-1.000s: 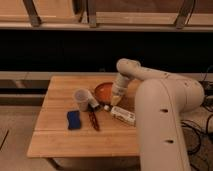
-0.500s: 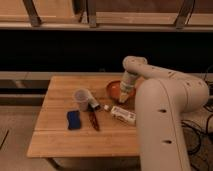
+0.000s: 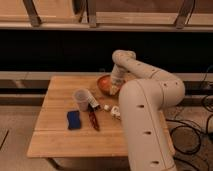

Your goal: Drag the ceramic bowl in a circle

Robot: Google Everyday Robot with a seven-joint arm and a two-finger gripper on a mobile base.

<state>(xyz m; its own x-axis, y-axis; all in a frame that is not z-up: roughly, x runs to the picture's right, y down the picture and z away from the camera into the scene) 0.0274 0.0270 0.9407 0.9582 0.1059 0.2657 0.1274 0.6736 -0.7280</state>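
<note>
The ceramic bowl [image 3: 104,83] is a round shallow orange-red bowl on the wooden table [image 3: 55,135], near its far edge, partly hidden by my arm. My gripper [image 3: 115,89] reaches down into the bowl at its right side. The white arm [image 3: 145,115] sweeps from the lower right over the table's right half and hides that part of it.
A translucent whitish cup [image 3: 81,99] stands left of the bowl. A blue sponge-like block [image 3: 74,119] and a dark red packet [image 3: 94,119] lie in front of it. A white bottle [image 3: 113,110] lies by the arm. A dark shelf runs behind the table. Cables lie on the floor at right.
The gripper and the bowl have shifted away from the camera and a little to the left, toward the table's far edge. The other objects have not moved.
</note>
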